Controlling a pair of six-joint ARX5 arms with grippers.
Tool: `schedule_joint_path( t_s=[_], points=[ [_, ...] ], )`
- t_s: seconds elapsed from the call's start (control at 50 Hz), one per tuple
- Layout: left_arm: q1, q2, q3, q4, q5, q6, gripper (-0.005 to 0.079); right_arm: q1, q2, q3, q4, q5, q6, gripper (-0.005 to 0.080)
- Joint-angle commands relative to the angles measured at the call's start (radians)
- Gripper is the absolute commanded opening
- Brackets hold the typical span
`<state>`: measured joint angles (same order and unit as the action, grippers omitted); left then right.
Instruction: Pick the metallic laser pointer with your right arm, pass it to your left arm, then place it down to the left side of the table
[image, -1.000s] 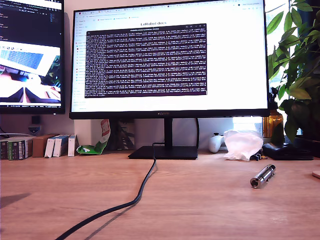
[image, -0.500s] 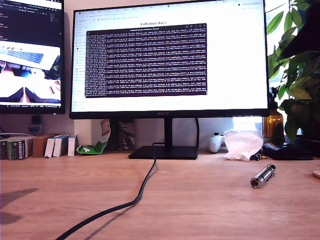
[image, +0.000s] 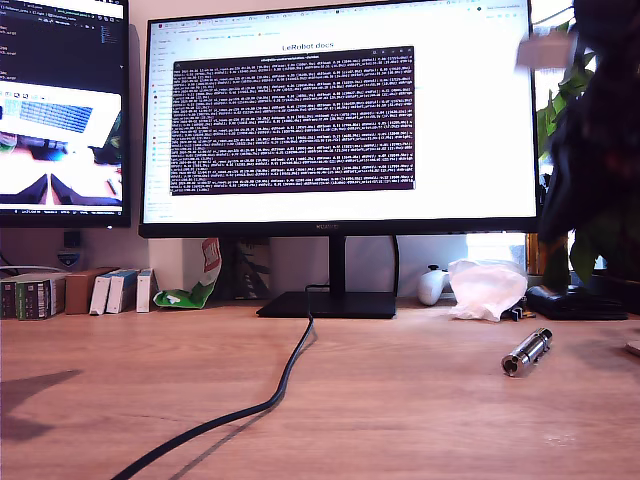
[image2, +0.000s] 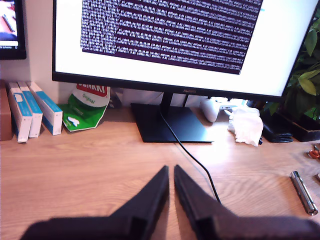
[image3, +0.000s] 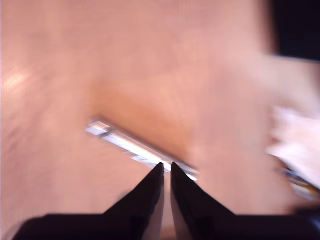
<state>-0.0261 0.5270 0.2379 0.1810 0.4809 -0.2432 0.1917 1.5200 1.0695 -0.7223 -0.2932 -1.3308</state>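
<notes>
The worktop (image: 400, 400) carries the pointer (image: 526, 351) lying free at the exterior view's right, near a blurred arm (image: 595, 150). My first pincer (image2: 171, 175) is pressed together above bare wood. My second pincer (image3: 166, 169), seemingly pressed together too, hovers over the pointer.

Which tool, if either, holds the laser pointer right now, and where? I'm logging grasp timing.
Neither. The metallic laser pointer lies free on the table; my second gripper hangs above it, my first gripper is empty.
</notes>
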Motion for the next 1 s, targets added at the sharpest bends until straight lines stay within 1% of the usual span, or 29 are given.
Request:
schedule_joint_path(
  t_s=[0.0,0.1,0.14,0.18,0.26,0.28,0.3,0.48,0.58,0.72,0.98],
  points=[
    [-0.003,0.003,0.013,0.005,0.002,0.008,0.0022,0.032,0.026,0.027,-0.027,0.005,-0.038,-0.0011],
    [-0.003,0.003,0.013,0.006,0.002,0.008,0.0022,0.051,0.059,0.027,-0.065,0.005,-0.065,-0.0008],
    [-0.003,0.003,0.013,0.006,0.002,0.008,0.0022,0.059,0.070,0.027,-0.081,0.006,-0.093,0.0019],
    [-0.003,0.003,0.013,0.006,0.002,0.008,0.0022,0.067,0.080,0.027,-0.091,0.005,-0.118,0.0075],
    [-0.003,0.003,0.013,0.005,0.002,0.008,0.0022,0.084,0.102,0.027,-0.095,0.005,-0.142,0.0252],
    [-0.003,0.003,0.013,0.006,0.002,0.008,0.0022,0.087,0.108,0.027,-0.093,0.005,-0.142,0.0284],
    [-0.003,0.003,0.013,0.006,0.002,0.008,0.0022,0.091,0.113,0.027,-0.093,0.005,-0.143,0.0297],
    [-0.003,0.003,0.013,-0.004,0.007,0.008,0.0022,0.115,0.157,0.027,-0.104,0.019,-0.172,0.0307],
    [-0.003,0.003,0.013,-0.013,0.010,0.008,0.0022,0.121,0.171,0.027,-0.101,0.041,-0.196,0.0357],
    [-0.003,0.003,0.013,-0.031,0.010,0.008,0.0022,0.122,0.177,0.027,-0.073,0.043,-0.196,0.0397],
    [-0.003,0.003,0.013,-0.034,0.010,0.008,0.0022,0.120,0.198,0.027,-0.051,0.051,-0.224,0.0403]
  ],
)
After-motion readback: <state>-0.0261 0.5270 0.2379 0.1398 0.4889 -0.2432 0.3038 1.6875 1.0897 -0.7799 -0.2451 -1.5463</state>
